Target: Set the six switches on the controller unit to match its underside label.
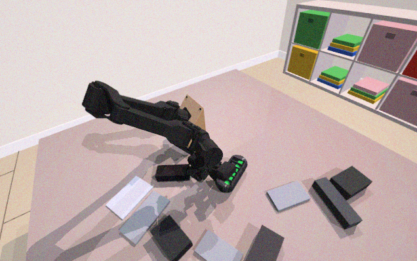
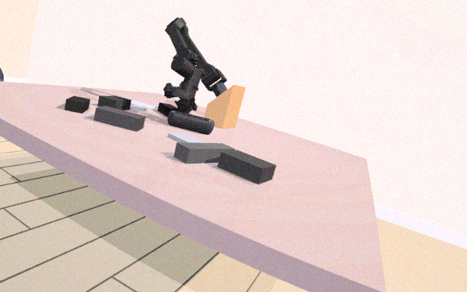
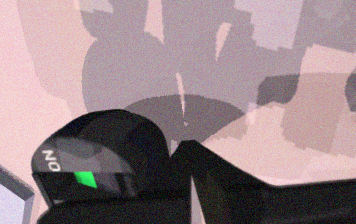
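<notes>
The dark grey controller unit (image 1: 223, 187) (image 2: 191, 123) (image 3: 125, 131) lies on the bench with its switch side up. Several green switch ends show along its top in the top view; which ends are pressed down is too small to tell. The wrist view shows one end of the unit, with the printed word ON and one green patch. My gripper (image 1: 227, 169) (image 2: 186, 109) is shut and empty, low at the unit's top; whether it touches a switch cannot be told. The gripper hides part of the row. The underside label is hidden.
A black block (image 1: 172, 172) lies beside the gripper, and a tan wedge (image 1: 196, 113) (image 2: 229, 108) stands behind. Pale plates (image 1: 129, 197) (image 1: 288, 195) and dark blocks (image 1: 171, 237) (image 1: 337, 203) (image 2: 119, 118) lie around the unit. A shelf (image 1: 344, 11) stands at the back right.
</notes>
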Robot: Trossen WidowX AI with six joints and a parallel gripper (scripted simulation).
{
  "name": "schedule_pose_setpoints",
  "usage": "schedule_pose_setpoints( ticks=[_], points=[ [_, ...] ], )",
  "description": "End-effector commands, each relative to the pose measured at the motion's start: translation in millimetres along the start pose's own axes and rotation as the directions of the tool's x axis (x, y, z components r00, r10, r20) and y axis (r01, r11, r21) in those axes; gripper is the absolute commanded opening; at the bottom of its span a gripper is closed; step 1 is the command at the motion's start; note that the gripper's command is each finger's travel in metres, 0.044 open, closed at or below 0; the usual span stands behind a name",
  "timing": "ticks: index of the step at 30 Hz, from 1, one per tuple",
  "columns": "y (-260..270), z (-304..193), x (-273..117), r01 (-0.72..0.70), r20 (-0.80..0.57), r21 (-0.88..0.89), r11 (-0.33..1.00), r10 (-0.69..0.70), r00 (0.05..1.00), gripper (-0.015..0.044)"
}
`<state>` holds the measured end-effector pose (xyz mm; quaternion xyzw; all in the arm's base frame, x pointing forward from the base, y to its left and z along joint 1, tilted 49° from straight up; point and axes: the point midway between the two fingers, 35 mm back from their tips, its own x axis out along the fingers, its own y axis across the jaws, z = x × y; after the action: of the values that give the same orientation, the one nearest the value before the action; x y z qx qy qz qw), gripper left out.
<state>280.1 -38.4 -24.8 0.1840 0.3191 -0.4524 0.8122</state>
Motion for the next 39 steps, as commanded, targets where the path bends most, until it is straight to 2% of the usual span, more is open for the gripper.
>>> schedule_pose_setpoints(
  ticks=[1, 11, 17, 19, 27, 32, 37, 39],
  points=[
    [11, 2, 1, -0.011, 0.001, 0.013, 1.0, 0.011, 1.0, 0.0],
    [12, 1, 2, -0.001, 0.001, 0.001, 1.0, 0.001, 1.0, 0.0],
    [-10, 1, -53, -0.009, 0.0, 0.011, 1.0, 0.009, 1.0, 0.0],
    [-14, 1, -59, -0.01, 0.001, 0.012, 1.0, 0.01, 1.0, 0.0],
    [-13, 1, -59, -0.01, 0.001, 0.012, 1.0, 0.01, 1.0, 0.0],
    [19, 7, -49, -0.011, 0.002, 0.013, 1.0, 0.011, 1.0, 0.0],
    [23, 7, -47, -0.012, 0.002, 0.014, 1.0, 0.012, 1.0, 0.0],
    [24, 8, -48, -0.01, -0.016, -0.046, 0.999, 0.009, 1.0, 0.0]
  ],
)
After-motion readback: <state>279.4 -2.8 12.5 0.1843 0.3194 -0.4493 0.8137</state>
